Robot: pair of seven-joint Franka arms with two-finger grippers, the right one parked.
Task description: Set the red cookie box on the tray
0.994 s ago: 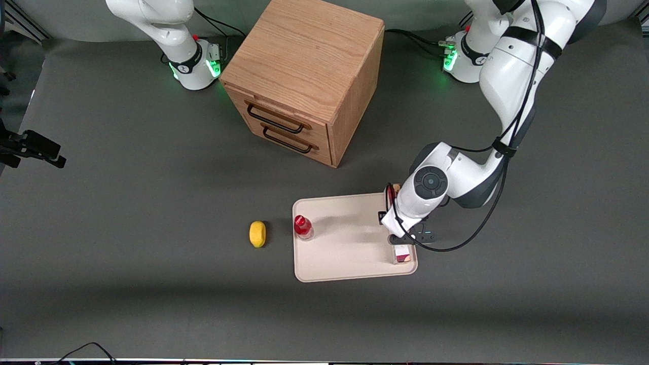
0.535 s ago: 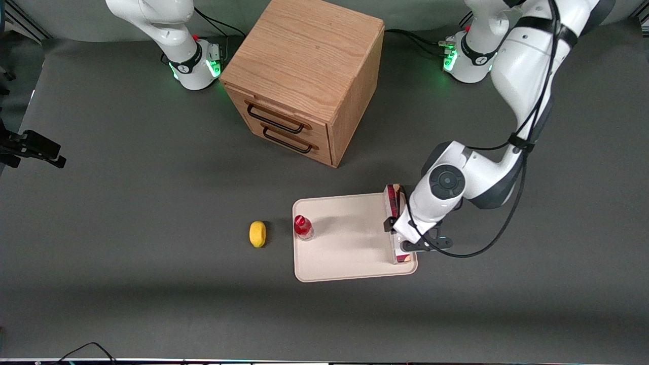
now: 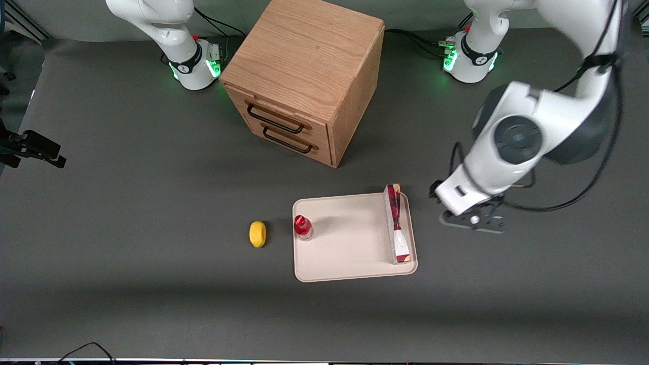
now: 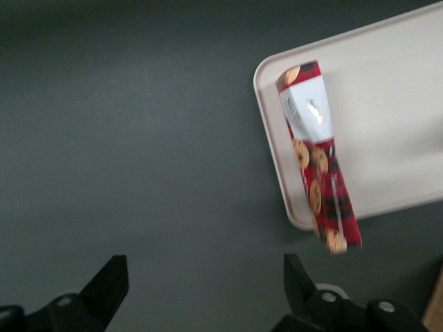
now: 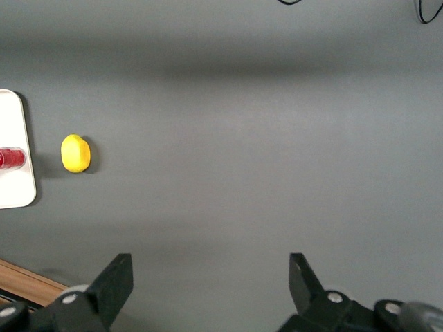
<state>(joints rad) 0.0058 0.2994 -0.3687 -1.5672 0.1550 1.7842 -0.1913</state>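
Observation:
The red cookie box (image 3: 396,223) (image 4: 318,159) lies flat on the cream tray (image 3: 345,248) (image 4: 394,97), along the tray's edge toward the working arm. Its white label end is nearer the front camera. The other end pokes slightly over the tray rim. My gripper (image 3: 474,221) (image 4: 205,271) hangs above the bare grey table beside the tray, toward the working arm's end. It is open and holds nothing, well apart from the box.
A small red-capped bottle (image 3: 302,226) stands on the tray at its edge toward the parked arm. A yellow lemon (image 3: 257,233) lies on the table beside that edge. A wooden drawer cabinet (image 3: 304,76) stands farther from the front camera than the tray.
The gripper has let go of the box, risen, and swung away toward the working arm's end. The box now shows in full and stays on the tray.

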